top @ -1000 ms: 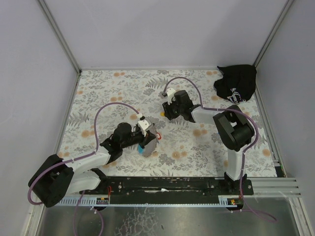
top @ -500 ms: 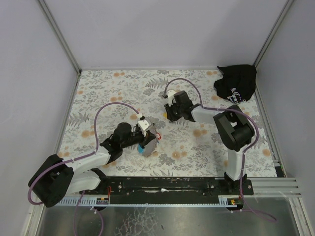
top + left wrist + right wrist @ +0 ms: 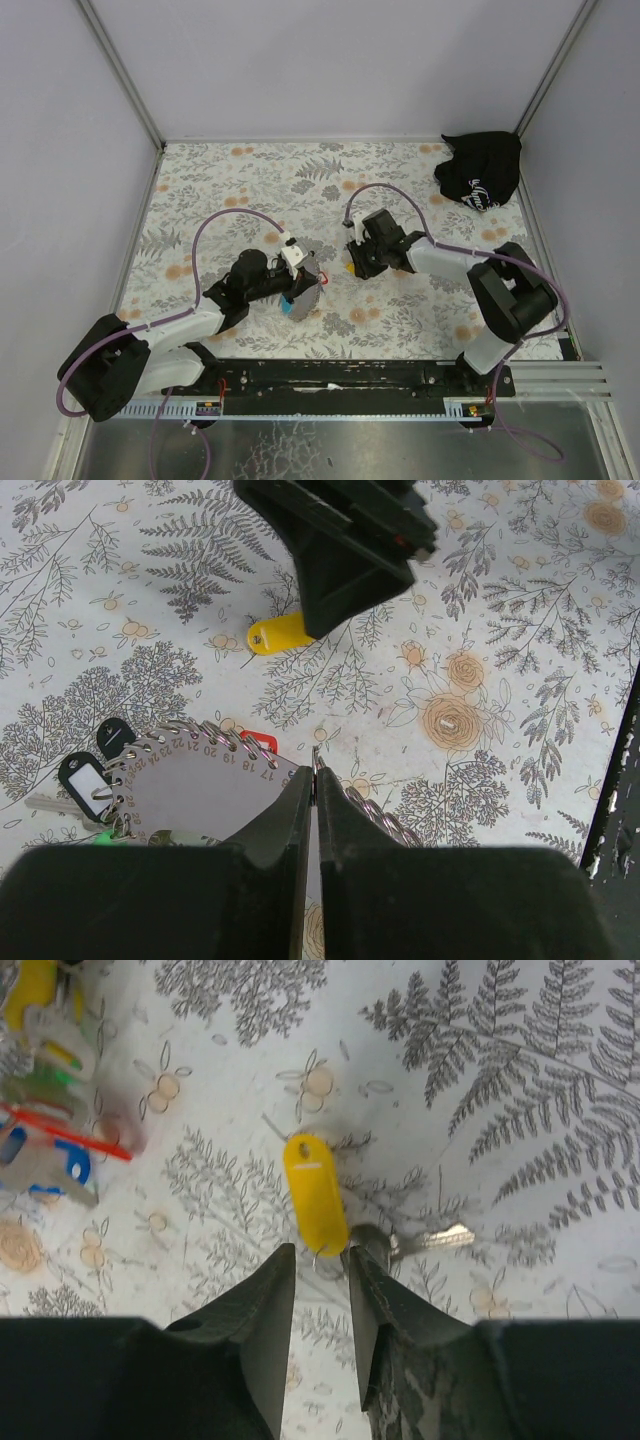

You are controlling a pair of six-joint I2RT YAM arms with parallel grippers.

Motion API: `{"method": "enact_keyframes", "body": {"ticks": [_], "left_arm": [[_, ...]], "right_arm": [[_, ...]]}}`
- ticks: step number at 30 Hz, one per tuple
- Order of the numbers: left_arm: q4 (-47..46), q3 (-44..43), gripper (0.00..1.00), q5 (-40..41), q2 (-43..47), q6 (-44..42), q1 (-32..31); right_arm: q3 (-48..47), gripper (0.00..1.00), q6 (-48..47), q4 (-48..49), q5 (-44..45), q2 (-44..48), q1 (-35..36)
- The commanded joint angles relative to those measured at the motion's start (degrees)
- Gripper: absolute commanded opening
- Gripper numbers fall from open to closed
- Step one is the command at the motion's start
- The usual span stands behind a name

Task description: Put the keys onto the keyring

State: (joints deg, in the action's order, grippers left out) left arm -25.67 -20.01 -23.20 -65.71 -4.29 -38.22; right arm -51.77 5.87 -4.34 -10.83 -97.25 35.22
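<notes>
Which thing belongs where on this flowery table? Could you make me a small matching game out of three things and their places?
Things:
1. yellow key
2. black bag
3. keyring

Places:
A. pinched in the left claw
B. at the tips of the right claw
C. far right corner of the table

Pairs: 1-B, 2-C, 3-A
</notes>
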Motion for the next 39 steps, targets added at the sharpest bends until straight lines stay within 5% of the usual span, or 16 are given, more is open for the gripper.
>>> {"method": "enact_keyframes", "body": {"ticks": [1,11,39], "left_arm": [[-2.5,-0.4,0.0,-0.1,0.6,-0.7,-0.2],[-2.4,-0.4,0.0,0.2,0.7,-0.5,-0.2],[-1.6,-0.9,0.0,0.5,0.4,-0.4,-0.2]], "right_arm": [[-0.4,0.38,-2.3,-5.3,7.8,7.0,4.3],[-1.0,0.35,-4.7,-9.6,12.5,6.7,7.5],[-2.8,0.35,-7.6,-2.6,20.6,-1.6,9.2]]}}
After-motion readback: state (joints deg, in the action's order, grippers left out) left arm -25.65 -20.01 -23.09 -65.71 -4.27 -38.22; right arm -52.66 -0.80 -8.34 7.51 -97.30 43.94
